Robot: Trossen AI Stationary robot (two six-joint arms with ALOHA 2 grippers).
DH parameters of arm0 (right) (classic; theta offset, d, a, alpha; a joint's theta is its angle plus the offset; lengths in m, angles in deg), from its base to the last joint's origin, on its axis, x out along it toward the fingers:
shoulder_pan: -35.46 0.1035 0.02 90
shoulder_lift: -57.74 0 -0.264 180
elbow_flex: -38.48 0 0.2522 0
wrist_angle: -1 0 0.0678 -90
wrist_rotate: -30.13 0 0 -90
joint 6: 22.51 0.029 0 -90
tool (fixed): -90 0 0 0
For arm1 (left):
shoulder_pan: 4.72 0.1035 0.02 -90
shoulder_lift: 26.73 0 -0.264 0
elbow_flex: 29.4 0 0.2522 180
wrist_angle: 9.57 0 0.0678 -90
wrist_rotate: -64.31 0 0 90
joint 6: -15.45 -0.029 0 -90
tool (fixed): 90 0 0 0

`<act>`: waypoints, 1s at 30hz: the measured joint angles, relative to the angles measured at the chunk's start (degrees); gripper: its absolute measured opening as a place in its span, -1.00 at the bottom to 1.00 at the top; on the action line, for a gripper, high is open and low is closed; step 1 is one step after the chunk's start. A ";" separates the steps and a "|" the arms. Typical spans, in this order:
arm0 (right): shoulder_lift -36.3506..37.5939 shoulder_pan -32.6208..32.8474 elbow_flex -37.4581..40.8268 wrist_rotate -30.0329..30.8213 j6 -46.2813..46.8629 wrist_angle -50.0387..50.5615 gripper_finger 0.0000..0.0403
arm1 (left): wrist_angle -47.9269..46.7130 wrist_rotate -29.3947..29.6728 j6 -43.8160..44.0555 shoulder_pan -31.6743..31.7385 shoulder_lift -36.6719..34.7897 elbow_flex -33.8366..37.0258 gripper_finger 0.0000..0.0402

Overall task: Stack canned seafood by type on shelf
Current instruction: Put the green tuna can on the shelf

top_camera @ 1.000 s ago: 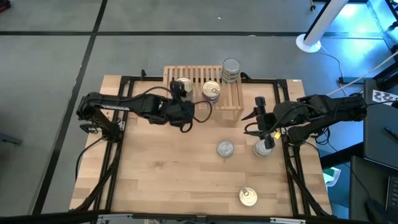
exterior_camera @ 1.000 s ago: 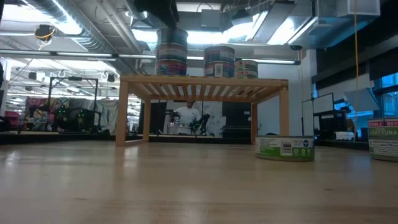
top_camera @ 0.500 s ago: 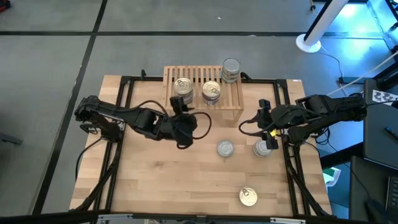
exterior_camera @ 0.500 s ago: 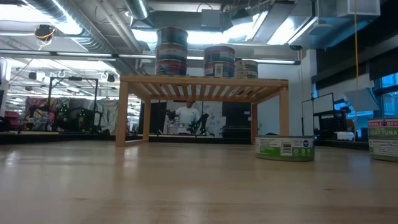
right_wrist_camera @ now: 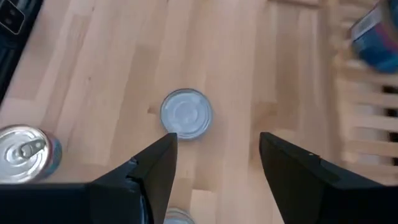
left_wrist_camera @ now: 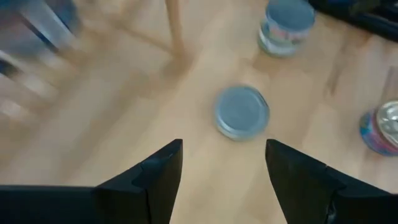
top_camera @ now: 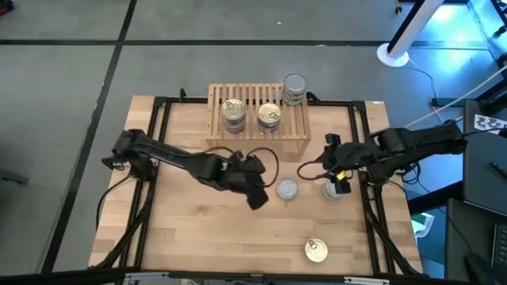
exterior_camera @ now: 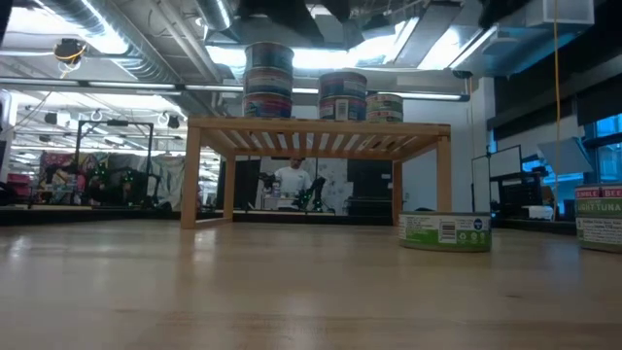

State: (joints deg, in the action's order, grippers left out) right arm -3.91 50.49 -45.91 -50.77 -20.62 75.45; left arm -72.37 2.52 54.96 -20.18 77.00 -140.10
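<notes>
Only one label reads in part: in the low view, the can [exterior_camera: 599,217] at the right edge of the table carries a cut-off top line ending "BLE BEE" and, beneath it, "LIGHT TUNA" on a pale band. The flat green-labelled tin [exterior_camera: 445,231] near it shows a barcode-like patch and small round marks, too small to read. The labels on the stacked cans [exterior_camera: 268,81] on the shelf are illegible

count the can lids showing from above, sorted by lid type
pull-tab lids: 3
plain grey lids: 3
total: 6 lids showing; cans beneath in the stacks not counted
</notes>
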 joint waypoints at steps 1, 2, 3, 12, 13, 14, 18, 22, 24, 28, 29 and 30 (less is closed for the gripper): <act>0.02 0.00 1.41 -0.48 0.50 -1.16 0.14 | 0.65 -1.92 1.62 0.23 1.22 0.00 0.11; 0.03 0.00 2.88 -1.08 0.84 -2.41 0.14 | 1.59 -3.82 2.70 0.52 2.42 0.00 0.11; 0.04 0.00 4.36 -1.55 1.16 -3.57 0.14 | 2.69 -5.47 3.68 0.76 3.54 0.00 0.11; 0.07 -0.01 18.76 -3.04 5.89 -20.93 0.14 | 11.91 -10.18 10.46 2.63 10.77 0.00 0.11; 0.07 -0.02 20.08 -3.48 7.31 -21.06 0.14 | 12.09 -10.93 10.73 2.89 11.35 0.00 0.11; 0.07 -0.02 21.37 -3.92 8.68 -21.10 0.14 | 12.17 -11.89 11.14 2.96 11.81 0.00 0.11; 0.07 -0.02 26.21 -5.72 12.36 -22.23 0.14 | 12.50 -14.15 12.67 3.21 14.25 0.00 0.11; 0.07 -0.04 30.68 -5.72 13.99 -27.21 0.14 | 13.35 -14.42 13.33 3.24 16.31 0.00 0.11; 0.07 -0.04 32.79 -5.74 14.72 -30.74 0.14 | 14.76 -14.42 14.10 3.25 17.34 0.00 0.11; 0.04 -0.04 35.47 -5.69 18.27 -35.47 0.14 | 17.06 -14.66 14.77 3.67 19.10 0.00 0.11; 0.04 -0.04 35.85 -5.68 20.62 -35.85 0.14 | 17.62 -14.67 15.29 3.89 19.30 0.00 0.11; 0.00 -0.04 36.02 -5.72 23.02 -35.73 0.14 | 17.87 -14.64 15.94 4.17 19.58 -0.01 0.11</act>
State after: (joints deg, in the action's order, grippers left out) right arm -3.91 50.44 -9.89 -56.49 2.40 39.71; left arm -54.50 -12.13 70.90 -16.01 96.57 -140.12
